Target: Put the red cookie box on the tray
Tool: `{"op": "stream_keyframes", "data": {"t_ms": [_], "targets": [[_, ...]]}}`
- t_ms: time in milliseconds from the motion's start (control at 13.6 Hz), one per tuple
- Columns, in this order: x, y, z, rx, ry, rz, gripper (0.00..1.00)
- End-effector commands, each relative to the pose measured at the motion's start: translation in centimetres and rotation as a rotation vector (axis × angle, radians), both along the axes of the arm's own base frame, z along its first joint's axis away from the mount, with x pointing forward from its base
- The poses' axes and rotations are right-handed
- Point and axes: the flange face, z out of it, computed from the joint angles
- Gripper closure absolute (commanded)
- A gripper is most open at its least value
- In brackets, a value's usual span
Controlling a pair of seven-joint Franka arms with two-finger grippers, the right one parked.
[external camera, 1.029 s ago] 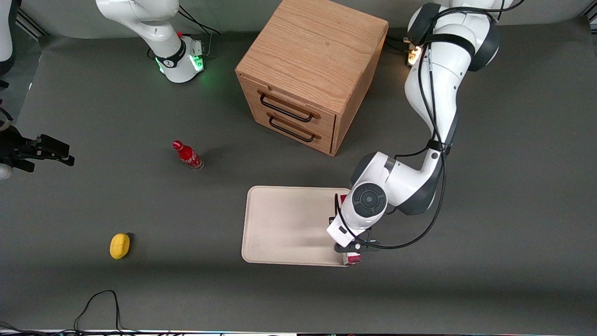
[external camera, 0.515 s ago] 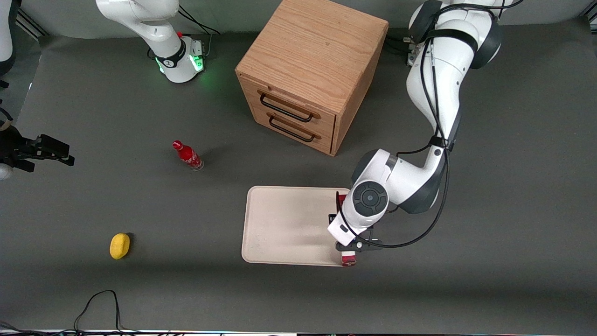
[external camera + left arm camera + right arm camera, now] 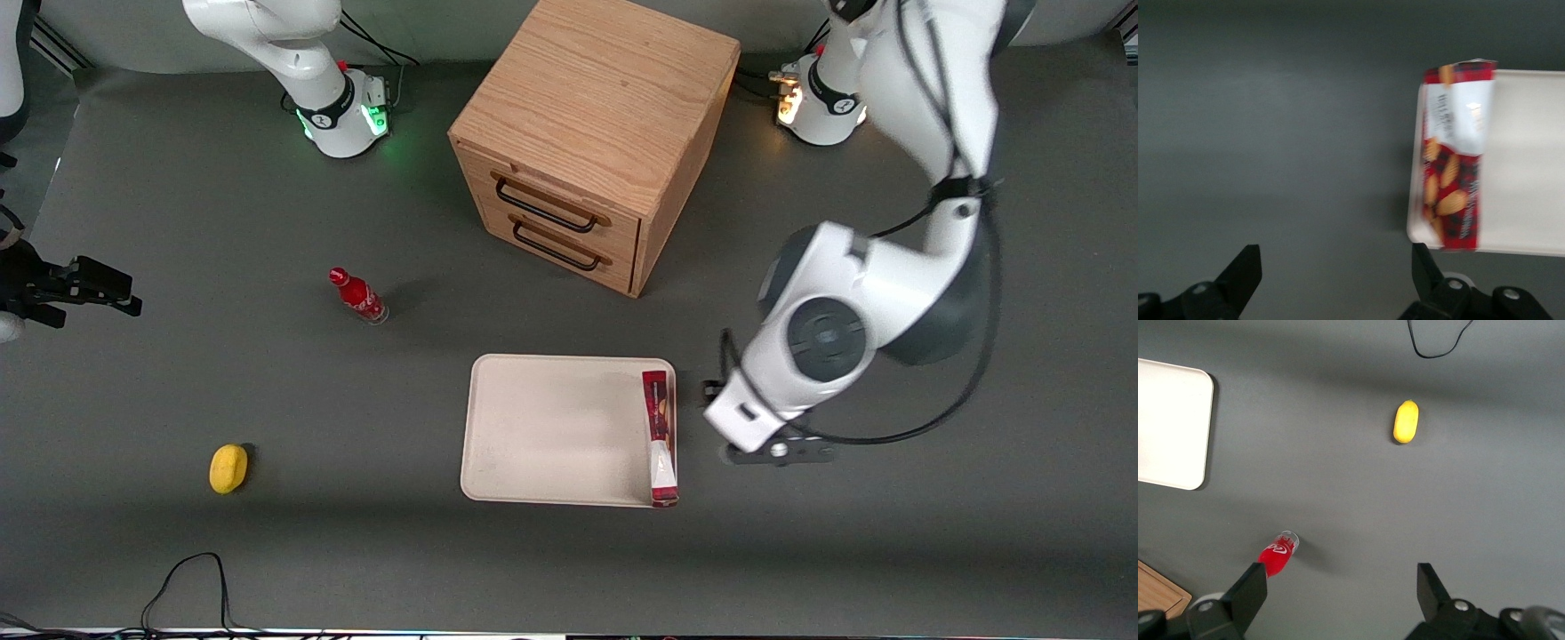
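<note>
The red cookie box (image 3: 659, 436) rests on the cream tray (image 3: 551, 427), along the tray's short edge toward the working arm's end of the table. Its end nearest the front camera reaches the tray's rim. In the left wrist view the red cookie box (image 3: 1451, 187) shows its plaid and cookie print and a white panel, on the tray (image 3: 1528, 193). My left gripper (image 3: 778, 452) hangs over bare table beside the tray, apart from the box. The left gripper (image 3: 1335, 267) is open with nothing between its fingers.
A wooden two-drawer cabinet (image 3: 591, 133) stands farther from the front camera than the tray. A small red bottle (image 3: 357, 296) and a yellow object (image 3: 228, 468) lie toward the parked arm's end. A black cable (image 3: 191, 569) curls near the table's front edge.
My gripper has let go of the box, risen and moved off the tray toward the working arm's end. The box stays on the tray's edge, now fully in view.
</note>
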Motion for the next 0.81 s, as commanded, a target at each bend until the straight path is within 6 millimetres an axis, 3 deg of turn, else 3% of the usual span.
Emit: {"op": "stream_keyframes", "data": {"t_ms": [0, 74, 294, 515, 662, 735], "targets": [[-6.2, 7.7, 3.9, 0.019, 0.023, -0.051, 0.0], [-7.8, 10.4, 5.2, 0.024, 0.022, -0.06, 0.0], [-12.0, 17.2, 5.7, 0.036, 0.044, -0.08, 0.0], [-15.3, 22.1, 9.1, 0.039, 0.047, 0.005, 0.0], [-16.0, 24.7, 11.5, 0.029, 0.039, 0.056, 0.0], [-15.9, 25.1, 12.8, 0.03, 0.036, 0.065, 0.0]]}}
